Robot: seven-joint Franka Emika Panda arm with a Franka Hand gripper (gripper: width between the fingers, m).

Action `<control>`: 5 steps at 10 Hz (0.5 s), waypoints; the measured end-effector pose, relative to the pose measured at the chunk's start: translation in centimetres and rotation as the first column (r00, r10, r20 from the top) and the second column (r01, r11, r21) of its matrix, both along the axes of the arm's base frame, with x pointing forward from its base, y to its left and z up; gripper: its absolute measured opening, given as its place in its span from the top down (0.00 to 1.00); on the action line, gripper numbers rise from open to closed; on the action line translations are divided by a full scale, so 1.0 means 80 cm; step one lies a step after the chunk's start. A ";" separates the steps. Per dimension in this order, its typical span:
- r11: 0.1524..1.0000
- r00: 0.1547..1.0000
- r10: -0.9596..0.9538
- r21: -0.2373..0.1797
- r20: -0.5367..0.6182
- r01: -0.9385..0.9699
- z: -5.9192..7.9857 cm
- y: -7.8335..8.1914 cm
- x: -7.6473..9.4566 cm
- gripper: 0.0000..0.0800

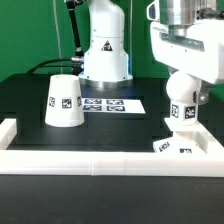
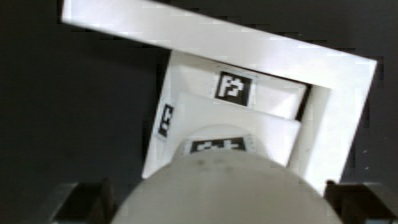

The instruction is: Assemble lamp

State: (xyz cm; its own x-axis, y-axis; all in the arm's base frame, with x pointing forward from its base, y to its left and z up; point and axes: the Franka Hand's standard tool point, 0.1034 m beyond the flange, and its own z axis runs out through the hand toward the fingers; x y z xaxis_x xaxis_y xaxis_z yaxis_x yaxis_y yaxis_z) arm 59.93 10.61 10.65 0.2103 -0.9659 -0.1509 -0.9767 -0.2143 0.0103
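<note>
My gripper (image 1: 186, 88) is shut on the round bulb (image 1: 184, 92) and holds it upright, stem down, with a tag on the stem. The stem end stands on or just above the flat angular base (image 1: 176, 146), which lies by the white rail at the exterior view's right; I cannot tell if they touch. In the wrist view the bulb (image 2: 214, 185) fills the space between my dark fingers (image 2: 79, 202), and my gripper (image 2: 214, 208) looks down on the base (image 2: 267, 60) and its tag. The cone shade (image 1: 64, 103) stands on the black table at the exterior view's left.
A white rail (image 1: 90, 160) borders the table's near side and corners. The marker board (image 1: 110, 103) lies flat beside the shade. The robot pedestal (image 1: 105, 50) stands behind it.
</note>
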 end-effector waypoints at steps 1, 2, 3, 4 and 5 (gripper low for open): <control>1.000 1.000 -0.023 0.004 -0.003 0.023 0.000 0.001 0.001 0.28; 0.996 0.996 -0.084 0.004 -0.008 0.084 -0.001 0.003 0.001 0.28; 0.992 0.992 -0.129 0.003 -0.014 0.129 -0.001 0.004 0.002 0.28; 0.995 0.995 -0.101 0.004 -0.010 0.101 -0.001 0.005 0.002 0.28; 0.998 0.998 -0.064 0.006 -0.004 0.064 -0.001 0.005 0.002 0.15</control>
